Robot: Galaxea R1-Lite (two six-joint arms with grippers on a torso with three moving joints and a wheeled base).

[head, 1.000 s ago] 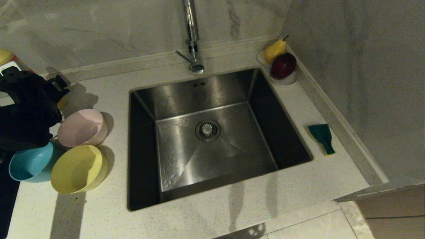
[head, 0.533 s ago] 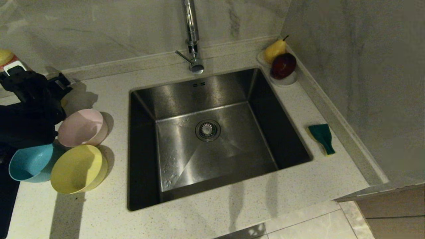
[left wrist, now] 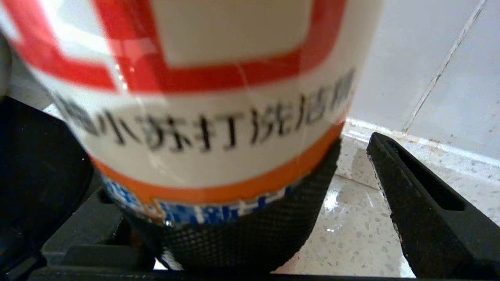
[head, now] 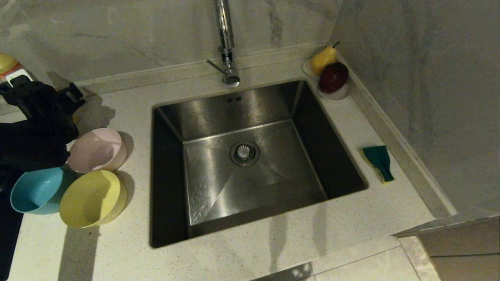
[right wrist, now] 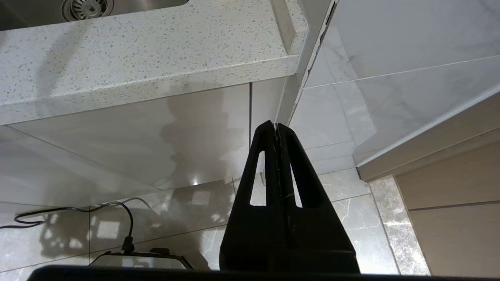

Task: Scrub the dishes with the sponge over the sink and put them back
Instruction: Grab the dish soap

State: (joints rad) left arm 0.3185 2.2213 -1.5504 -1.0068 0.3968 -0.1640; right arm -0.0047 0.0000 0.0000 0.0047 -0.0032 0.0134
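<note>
Below the counter edge, my right gripper (right wrist: pixel 276 127) hangs parked over the floor tiles, its two fingers pressed flat together with nothing between them. On the near left of the counter (head: pixel 242 253) I see the three dishes grouped close together: the yellow bowl (head: pixel 91 199) nearest, the light blue bowl (head: pixel 36 190) just beside it at the far left edge, and the pale pink bowl (head: pixel 97 150) directly behind them. All three sit upright on their bases, mouths facing up. The sink (head: pixel 250 164) occupies the middle, with its drain strainer (head: pixel 244 153) in the centre of the basin. The sponge (head: pixel 379 162) lies green face up on the counter right of the sink, well apart from the bowls. Behind the bowls, my left gripper (head: pixel 43 91) is spread wide around a labelled bottle (left wrist: pixel 203 97); one finger (left wrist: pixel 422 203) stands clear of the bottle wall. The tap (head: pixel 225 43) rises behind the sink, and a pear (head: pixel 323 59) and a dark red apple (head: pixel 333 77) sit on saucers in the far right corner
</note>
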